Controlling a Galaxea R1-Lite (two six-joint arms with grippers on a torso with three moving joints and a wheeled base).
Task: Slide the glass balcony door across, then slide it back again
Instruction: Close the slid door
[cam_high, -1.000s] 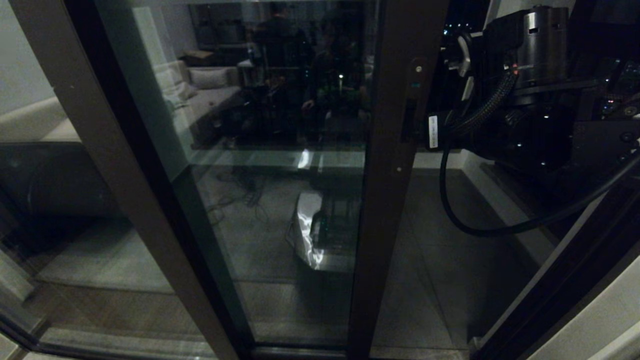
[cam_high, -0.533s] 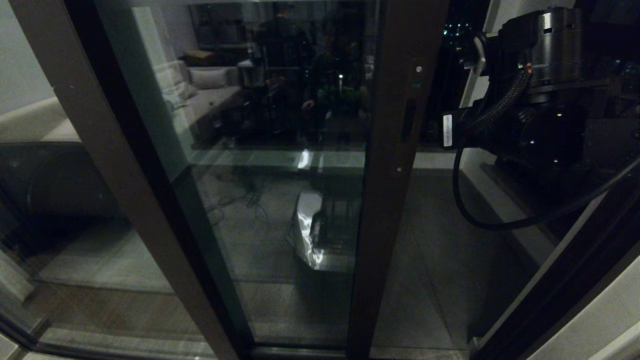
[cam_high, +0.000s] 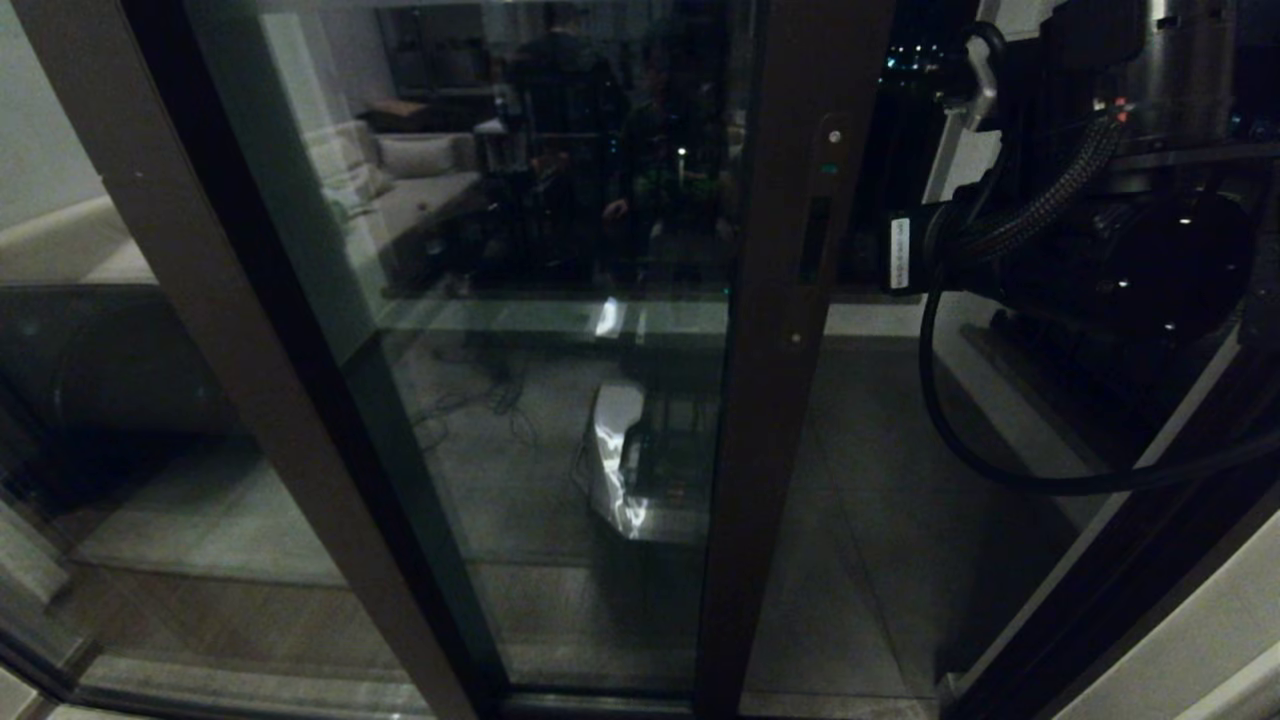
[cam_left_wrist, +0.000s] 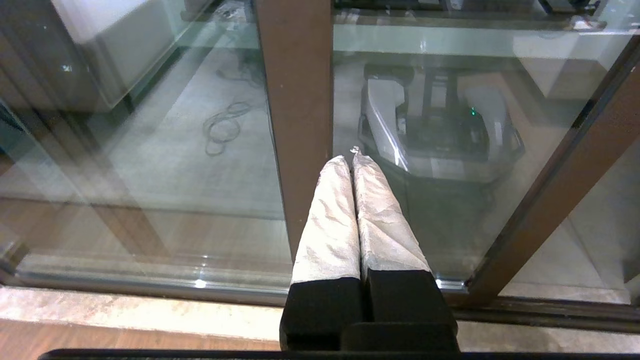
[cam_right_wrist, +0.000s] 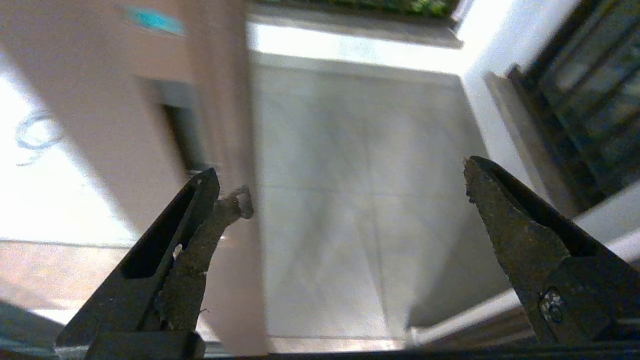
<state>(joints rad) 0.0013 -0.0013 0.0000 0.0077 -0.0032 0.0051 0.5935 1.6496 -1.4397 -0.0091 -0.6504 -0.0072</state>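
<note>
Gaping right pincer, glass balcony door beside

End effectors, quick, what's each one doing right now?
Left end effector: closed, empty, pointing at the glass balcony door.
Right end effector: open, holding nothing, beside the door's edge.

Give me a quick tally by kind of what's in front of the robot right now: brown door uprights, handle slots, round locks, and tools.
Brown uprights: 2, the glass balcony door's stile and the plain stile.
Recessed handle slots: 1.
Round locks: 1.
Tools: 2, the left tool, shut, and the right tool, open beside the door edge.
Total: 6.
</note>
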